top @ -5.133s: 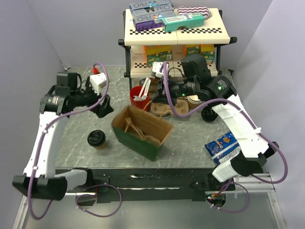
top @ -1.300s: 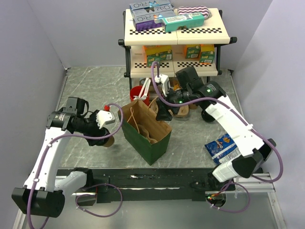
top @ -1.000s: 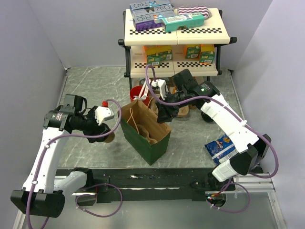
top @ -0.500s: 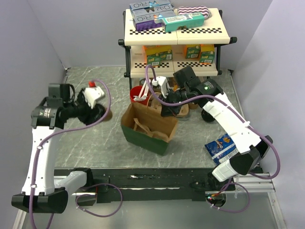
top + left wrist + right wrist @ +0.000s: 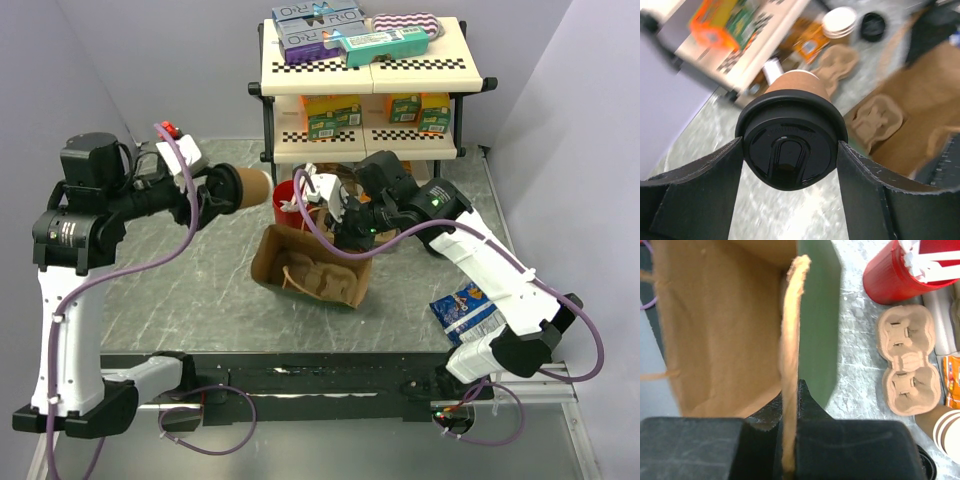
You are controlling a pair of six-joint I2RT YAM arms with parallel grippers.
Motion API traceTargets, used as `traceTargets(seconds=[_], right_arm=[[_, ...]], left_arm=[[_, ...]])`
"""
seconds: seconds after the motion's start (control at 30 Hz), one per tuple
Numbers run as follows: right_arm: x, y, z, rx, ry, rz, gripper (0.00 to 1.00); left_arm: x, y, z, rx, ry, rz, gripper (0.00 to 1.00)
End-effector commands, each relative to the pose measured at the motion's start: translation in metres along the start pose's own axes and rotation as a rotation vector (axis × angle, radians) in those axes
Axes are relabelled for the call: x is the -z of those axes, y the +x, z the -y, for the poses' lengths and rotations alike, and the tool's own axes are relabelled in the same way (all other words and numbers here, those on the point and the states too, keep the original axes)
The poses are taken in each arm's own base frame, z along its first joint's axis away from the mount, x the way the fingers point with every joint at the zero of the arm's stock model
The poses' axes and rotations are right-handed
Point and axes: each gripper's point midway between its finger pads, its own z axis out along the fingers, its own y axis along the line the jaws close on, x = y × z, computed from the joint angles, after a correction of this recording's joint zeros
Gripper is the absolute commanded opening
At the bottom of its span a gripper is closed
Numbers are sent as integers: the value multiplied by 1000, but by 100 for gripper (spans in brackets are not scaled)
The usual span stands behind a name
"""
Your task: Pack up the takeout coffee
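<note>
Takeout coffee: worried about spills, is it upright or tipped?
Tipped sideways: the takeout coffee lies horizontal in the left tool, lid on, facing the wrist camera.

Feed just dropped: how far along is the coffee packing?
Done: the left tool grips the takeout coffee, held in the air beside the bag. In hand: the right tool pinches the rim of the paper bag, holding it open. Left: carry the coffee over the bag, lower it in, release.
</note>
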Motion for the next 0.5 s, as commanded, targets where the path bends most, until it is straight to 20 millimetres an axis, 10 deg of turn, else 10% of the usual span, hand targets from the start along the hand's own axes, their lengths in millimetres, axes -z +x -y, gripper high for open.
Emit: traceTargets(seconds=[0.0, 0.2, 0.47], right_arm=[[15, -12, 4, 16, 58, 60, 0], [15, -15, 8, -14, 75, 67, 0], [16, -19, 13, -59, 106, 75, 0]], left_arm=[[3, -31, 35, -6, 123, 83, 1], [0, -44, 66, 19, 241, 123, 1], [-10, -11, 88, 38, 329, 49, 1]])
